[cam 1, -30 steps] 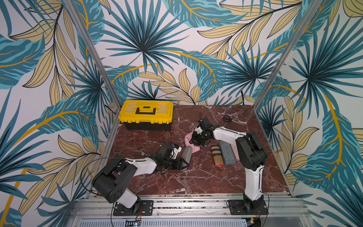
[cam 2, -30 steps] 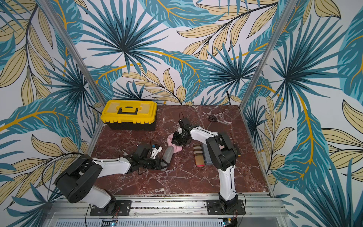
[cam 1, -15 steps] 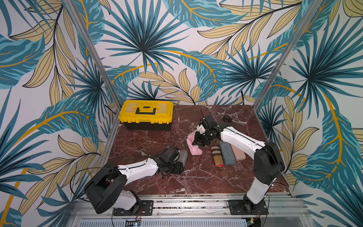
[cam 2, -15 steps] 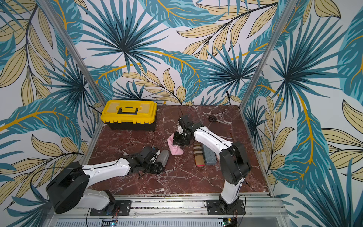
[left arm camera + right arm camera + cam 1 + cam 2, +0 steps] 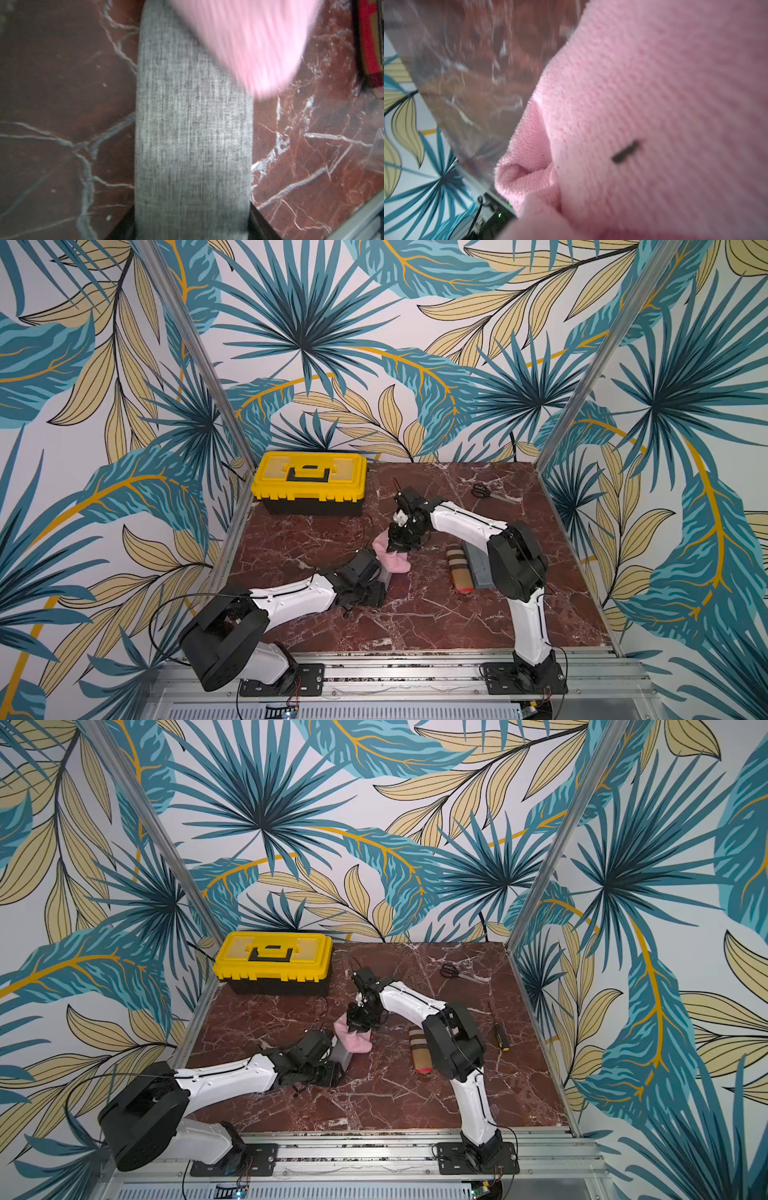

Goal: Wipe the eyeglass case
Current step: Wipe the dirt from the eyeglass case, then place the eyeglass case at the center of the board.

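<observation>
Cloth (image 5: 395,566) clenched in right fingers (image 5: 398,542) lies over grey eyeglass case (image 5: 191,135) grasped by left fingers (image 5: 259,226)

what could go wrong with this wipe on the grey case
The left gripper holds the grey eyeglass case by one end only, so a push from the pink cloth at the far end might twist or slip it. The right arm's elbow hangs near the blue-grey case and could knock it.

Nothing readable is being shown, tbh: no lettering is being picked up on the yellow toolbox (image 5: 309,479), the grey eyeglass case (image 5: 193,145) or the pink cloth (image 5: 654,104).
</observation>
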You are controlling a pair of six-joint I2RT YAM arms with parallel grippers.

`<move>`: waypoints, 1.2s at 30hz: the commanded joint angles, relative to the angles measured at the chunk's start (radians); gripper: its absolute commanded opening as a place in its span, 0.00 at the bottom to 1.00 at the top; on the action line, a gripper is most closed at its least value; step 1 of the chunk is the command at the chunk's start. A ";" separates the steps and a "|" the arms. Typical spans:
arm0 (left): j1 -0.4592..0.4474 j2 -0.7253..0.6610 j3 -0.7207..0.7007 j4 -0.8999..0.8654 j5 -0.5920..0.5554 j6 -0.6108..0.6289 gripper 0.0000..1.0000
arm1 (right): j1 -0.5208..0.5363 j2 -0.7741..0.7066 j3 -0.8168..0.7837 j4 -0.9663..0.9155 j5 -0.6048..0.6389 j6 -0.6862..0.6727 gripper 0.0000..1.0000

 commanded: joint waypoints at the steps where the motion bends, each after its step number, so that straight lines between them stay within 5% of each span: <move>1: -0.022 -0.045 -0.007 -0.012 0.069 0.013 0.00 | -0.052 0.023 0.130 -0.189 0.196 -0.129 0.00; 7: -0.060 -0.008 0.121 -0.078 -0.006 -0.176 0.00 | -0.111 -0.219 -0.012 -0.178 0.272 -0.162 0.00; 15: -0.223 0.321 0.513 -0.288 -0.232 -0.348 0.10 | -0.219 -0.381 -0.127 -0.180 0.273 -0.168 0.00; 26: -0.238 0.552 0.700 -0.301 -0.190 -0.349 0.47 | -0.310 -0.364 -0.097 -0.168 0.359 -0.167 0.00; 32: -0.236 0.542 0.712 -0.316 -0.153 -0.324 0.80 | -0.314 -0.121 0.111 -0.219 0.262 -0.144 0.00; 36: -0.235 0.482 0.684 -0.307 -0.144 -0.293 0.95 | -0.315 -0.006 0.125 -0.245 0.281 -0.142 0.40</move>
